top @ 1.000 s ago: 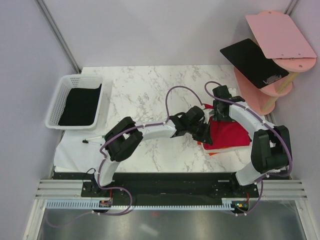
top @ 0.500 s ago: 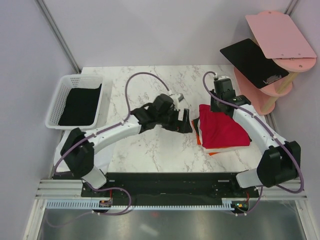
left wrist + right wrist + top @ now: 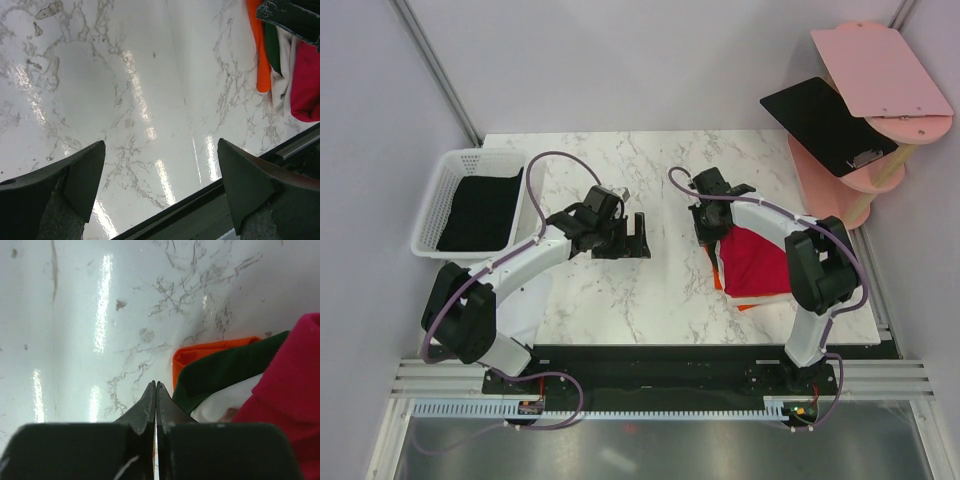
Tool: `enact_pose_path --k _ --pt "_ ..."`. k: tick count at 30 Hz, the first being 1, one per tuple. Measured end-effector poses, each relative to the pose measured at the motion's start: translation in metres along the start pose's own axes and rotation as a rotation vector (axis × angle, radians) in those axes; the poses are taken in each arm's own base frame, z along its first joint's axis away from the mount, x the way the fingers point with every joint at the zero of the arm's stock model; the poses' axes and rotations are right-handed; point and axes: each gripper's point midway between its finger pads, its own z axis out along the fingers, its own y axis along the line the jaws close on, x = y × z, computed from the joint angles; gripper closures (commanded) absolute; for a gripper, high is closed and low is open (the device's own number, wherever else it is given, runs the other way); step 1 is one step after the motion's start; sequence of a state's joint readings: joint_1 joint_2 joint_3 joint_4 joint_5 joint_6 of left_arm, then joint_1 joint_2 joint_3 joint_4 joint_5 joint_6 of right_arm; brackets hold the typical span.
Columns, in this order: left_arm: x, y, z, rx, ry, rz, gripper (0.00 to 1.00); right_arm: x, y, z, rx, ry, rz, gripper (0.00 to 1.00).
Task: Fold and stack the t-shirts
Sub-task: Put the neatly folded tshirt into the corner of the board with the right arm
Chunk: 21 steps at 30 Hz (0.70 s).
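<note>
Nearest, at lower right of the top view, the folded stack point(image 3: 760, 265) lies on the counter point(image 3: 650, 300). A crimson shirt point(image 3: 765, 255) is on top, and an orange shirt point(image 3: 721, 284) peeks out at the stack's left edge. The right wrist view shows that edge in layers, with orange point(image 3: 210, 352) lowest, then a dark green layer point(image 3: 225, 372), a white layer point(image 3: 225, 400) and crimson point(image 3: 292, 375). I cannot tell whether the green and white pieces are shirts.

The right claw point(image 3: 704, 222) sits at the stack's upper left corner. Its fingers are pressed together and hold nothing, with the tips point(image 3: 156, 386) just beside the orange edge. The left claw point(image 3: 638, 238) hovers over bare marble mid-frame, well apart from the stack. Its fingers point(image 3: 90, 165) are spread wide with only counter between them.

Farther back, at upper left, the basket is empty, with a flat black bottom. No piece is left in it to be folded. At upper right, a black board point(image 3: 815, 120) rests on the pink shelf point(image 3: 880, 70).

The cloth should be light, limp and easily bunched. It will sag and drag rather than keep its shape, and a tug on the stack could slide the layers. A shirt is best pinched at a shoulder seam or hem corner, taking one layer only.
</note>
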<state>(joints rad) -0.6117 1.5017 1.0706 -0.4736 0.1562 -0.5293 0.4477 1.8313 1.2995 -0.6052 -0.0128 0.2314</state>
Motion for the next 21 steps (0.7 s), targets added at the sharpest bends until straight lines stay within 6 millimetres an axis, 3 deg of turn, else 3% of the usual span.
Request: enact_pose_path --k 10,15,21 --pt "-0.003 0.018 -0.001 -0.034 -0.001 -0.024 0.00 0.022 -0.017 0.006 0.089 0.075 0.018 1.00" --pt "-0.006 0.023 -0.001 -0.045 -0.009 -0.025 0.00 0.049 -0.033 0.012 0.166 0.129 0.051 1.00" --pt "-0.009 0.026 -0.001 -0.054 -0.015 -0.021 0.00 0.067 -0.060 0.001 0.220 0.142 0.144 1.00"
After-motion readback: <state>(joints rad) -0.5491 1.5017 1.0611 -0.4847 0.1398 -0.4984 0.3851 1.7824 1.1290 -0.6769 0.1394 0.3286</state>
